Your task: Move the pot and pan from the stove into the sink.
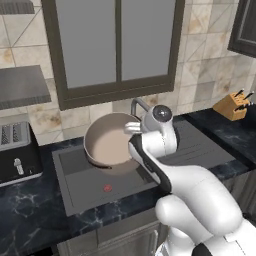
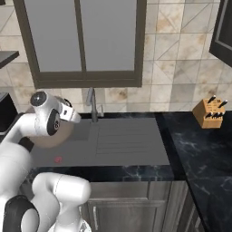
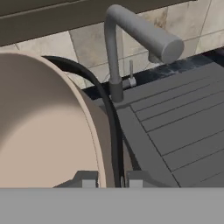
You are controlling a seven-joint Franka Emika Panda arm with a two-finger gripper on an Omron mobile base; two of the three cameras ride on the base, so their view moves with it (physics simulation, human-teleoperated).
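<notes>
The gripper [image 3: 111,181] is clamping the rim of the pot [image 1: 107,142]: in the hand view one fingertip is sitting inside the wall and the other outside, with the pot's thin edge running up between them. From that pinch on its right-hand rim, the pot is spreading away to the arm's left, its pale inside showing. It is hanging over the sink [image 1: 80,187], toward the back of the basin; I cannot tell whether its base is touching the floor of the basin yet. The faucet [image 3: 131,39] is standing just beyond the gripped rim, its spout reaching out beside the hand. Judging from this, what remains is downward: lowering straight while keeping the rim from swinging back toward the faucet.
</notes>
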